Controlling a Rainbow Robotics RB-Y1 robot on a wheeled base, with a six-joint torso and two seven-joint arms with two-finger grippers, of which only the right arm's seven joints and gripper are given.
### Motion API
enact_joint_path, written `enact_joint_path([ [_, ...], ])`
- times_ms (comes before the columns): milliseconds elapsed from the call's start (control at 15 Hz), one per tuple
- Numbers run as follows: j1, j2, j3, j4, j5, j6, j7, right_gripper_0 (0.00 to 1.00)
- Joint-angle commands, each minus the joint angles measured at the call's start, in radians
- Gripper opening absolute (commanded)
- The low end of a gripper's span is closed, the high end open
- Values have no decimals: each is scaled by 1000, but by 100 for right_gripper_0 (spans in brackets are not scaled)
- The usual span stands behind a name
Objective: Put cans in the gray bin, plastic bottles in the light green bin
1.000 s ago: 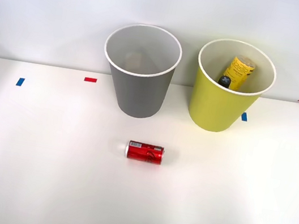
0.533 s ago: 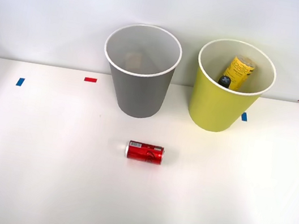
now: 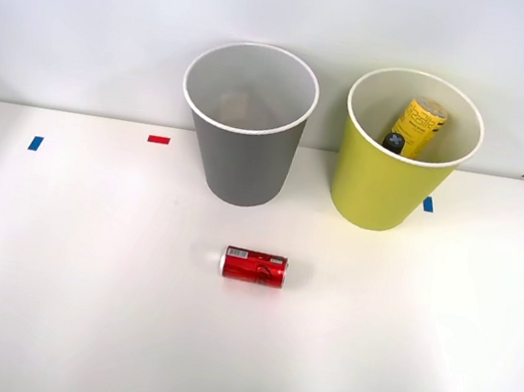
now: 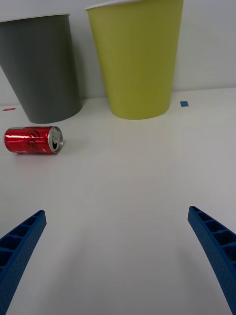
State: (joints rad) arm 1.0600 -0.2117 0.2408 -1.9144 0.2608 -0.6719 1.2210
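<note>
While the red can [image 3: 253, 266] is lying on its side on the white table [image 3: 63, 304] in front of the gray bin [image 3: 242, 152] from the front view, the wrist cam's got the right gripper [image 4: 117, 256] sitting wide open, fingers [image 4: 19, 246] touching nothing, can well apart.

I count one red soda can [image 3: 253, 266] on the white table [image 3: 73, 305]. I count two tall bins: one gray bin [image 3: 244, 138] and one yellow-green bin [image 3: 386, 177]. Inside the yellow-green one I see one yellow-labelled bottle [image 3: 418, 125] and one more black cap [image 3: 394, 141]. I count five little tape marks: three red, two blue.
</note>
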Motion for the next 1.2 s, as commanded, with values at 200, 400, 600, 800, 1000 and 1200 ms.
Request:
enact_joint_path([
  [200,0,0,0,0,0,0,0,100],
  [400,0,0,0,0,0,0,0,100],
  [600,0,0,0,0,0,0,0,100],
  [800,0,0,0,0,0,0,0,100],
  [1000,0,0,0,0,0,0,0,100],
  [1200,0,0,0,0,0,0,0,100],
])
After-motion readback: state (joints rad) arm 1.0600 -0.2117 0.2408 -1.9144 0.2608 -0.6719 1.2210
